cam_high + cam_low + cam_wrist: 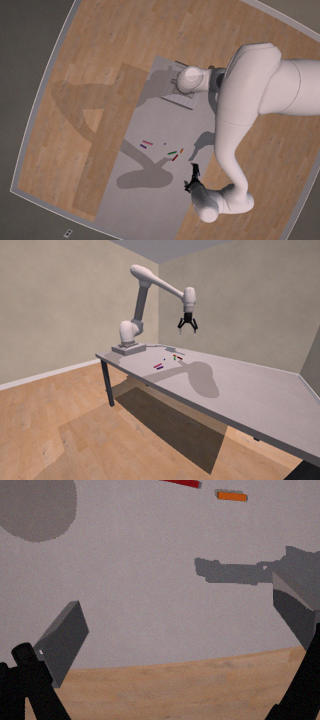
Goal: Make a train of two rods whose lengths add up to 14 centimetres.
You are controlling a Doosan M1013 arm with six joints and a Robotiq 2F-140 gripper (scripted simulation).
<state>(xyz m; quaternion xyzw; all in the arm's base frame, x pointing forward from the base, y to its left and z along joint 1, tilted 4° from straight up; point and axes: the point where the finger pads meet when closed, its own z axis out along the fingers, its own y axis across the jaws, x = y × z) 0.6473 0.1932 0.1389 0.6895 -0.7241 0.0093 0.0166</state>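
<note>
Several small rods lie flat on the grey table. A pink rod (147,142) and a purple rod (143,146) lie side by side at the left. A tiny blue rod (164,143) lies apart in the middle. A green rod (171,152), a red rod (174,157) and an orange rod (181,150) lie close together at the right. My gripper (187,331) is open and empty, high above the table near its far edge.
The arm's base (128,348) stands on a plate at the table's left end. The table edge (167,663) lies just under the gripper, with wooden floor beyond it. The arm's shadow falls across the table.
</note>
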